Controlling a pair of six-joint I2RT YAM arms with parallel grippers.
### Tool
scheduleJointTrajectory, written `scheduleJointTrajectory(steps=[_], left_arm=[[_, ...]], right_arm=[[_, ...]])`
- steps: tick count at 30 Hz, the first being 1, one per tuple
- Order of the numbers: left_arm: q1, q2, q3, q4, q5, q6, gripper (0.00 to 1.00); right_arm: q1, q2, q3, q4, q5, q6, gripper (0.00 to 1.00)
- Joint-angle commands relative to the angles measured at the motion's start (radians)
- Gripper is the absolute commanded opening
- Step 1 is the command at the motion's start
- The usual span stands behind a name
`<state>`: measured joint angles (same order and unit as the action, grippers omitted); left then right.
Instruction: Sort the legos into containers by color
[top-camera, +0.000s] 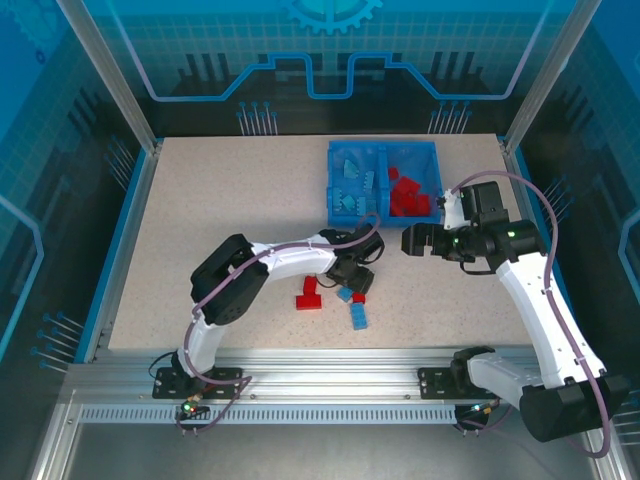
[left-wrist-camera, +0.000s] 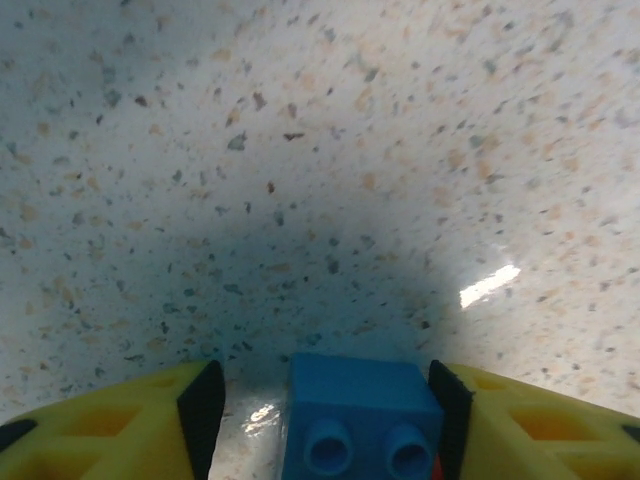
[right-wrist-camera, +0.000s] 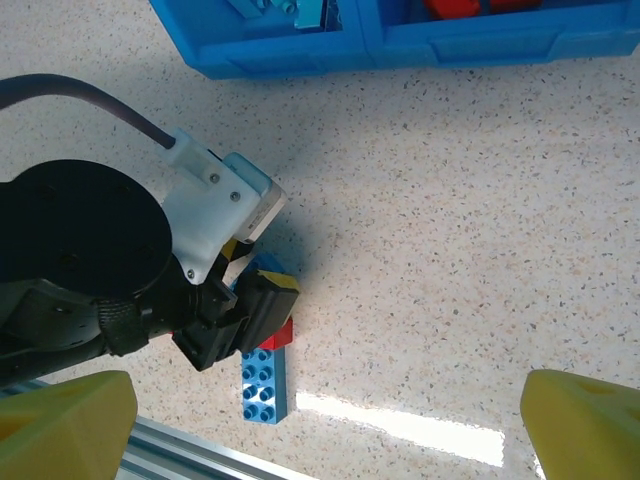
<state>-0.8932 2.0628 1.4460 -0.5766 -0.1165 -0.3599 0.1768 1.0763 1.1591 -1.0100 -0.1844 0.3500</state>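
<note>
Top external, entry one: we list a blue bin (top-camera: 332, 190) at the far right of the speckled counter (top-camera: 200, 220), a divider (top-camera: 383, 165) splitting it in two. Its left compartment (top-camera: 355, 147) holds light blue bricks (top-camera: 352, 185); its right compartment (top-camera: 412, 147) holds red bricks (top-camera: 405, 192). Loose stock on the counter, on the near side of the bin and apart from it: a big red brick (top-camera: 308, 295), a long blue brick (top-camera: 358, 317) nearer the edge, and a small red brick (top-camera: 359, 297) just beyond the long one. We log the left arm (top-camera: 280, 262) stretched low across the counter, tip down among the loose bricks, and the right arm (top-camera: 530, 290) raised, its head near the bin's near right corner. Left wrist, entry two: a blue brick (left-wrist-camera: 360, 410) stands on the counter between the left jaws, two studs facing the lens. The right pad (left-wrist-camera: 450, 405) sits at the brick's side; a strip of counter shows between the left pad (left-wrist-camera: 205, 405) and the brick, so we enter these jaws as part closed around it, not clamped. A sliver of red shows at the brick's lower right. Right wrist, entry three: the right jaws are spread wide, one yellow fingertip (right-wrist-camera: 65, 415) at each lower corner, bare counter between, nothing held. In that view we note the left arm's head down over the loose bricks, the long blue brick flat just beside it, the small red brick at its end, and the bin's near wall across the top.
</note>
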Motion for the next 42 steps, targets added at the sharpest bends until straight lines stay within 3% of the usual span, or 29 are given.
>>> scheduleJointTrajectory(steps=[1, 8, 15, 23, 28, 36, 42], left_arm=[[0.0, 0.013, 0.008, -0.046, -0.022, 0.01, 0.57], [0.005, -0.019, -0.044, -0.066, -0.054, -0.035, 0.5], [0.005, -0.06, -0.118, -0.052, -0.015, -0.139, 0.57], [0.004, -0.064, -0.143, -0.052, 0.012, -0.197, 0.38], [0.022, -0.106, -0.132, -0.025, 0.01, -0.214, 0.37], [0.104, -0.206, 0.007, -0.031, -0.072, -0.134, 0.36], [0.177, -0.153, 0.236, -0.055, -0.15, -0.021, 0.36]], right_arm=[[0.009, 0.001, -0.012, -0.001, -0.001, 0.021, 1.0], [0.01, 0.005, -0.012, 0.0, -0.002, 0.026, 1.0], [0.012, 0.017, -0.02, 0.019, -0.012, 0.036, 1.0], [0.013, 0.024, -0.021, 0.03, -0.02, 0.044, 1.0], [0.02, 0.023, -0.033, 0.034, -0.034, 0.044, 1.0], [0.043, 0.004, -0.032, 0.064, -0.041, 0.07, 1.0], [0.051, 0.002, -0.03, 0.062, -0.034, 0.082, 1.0]])
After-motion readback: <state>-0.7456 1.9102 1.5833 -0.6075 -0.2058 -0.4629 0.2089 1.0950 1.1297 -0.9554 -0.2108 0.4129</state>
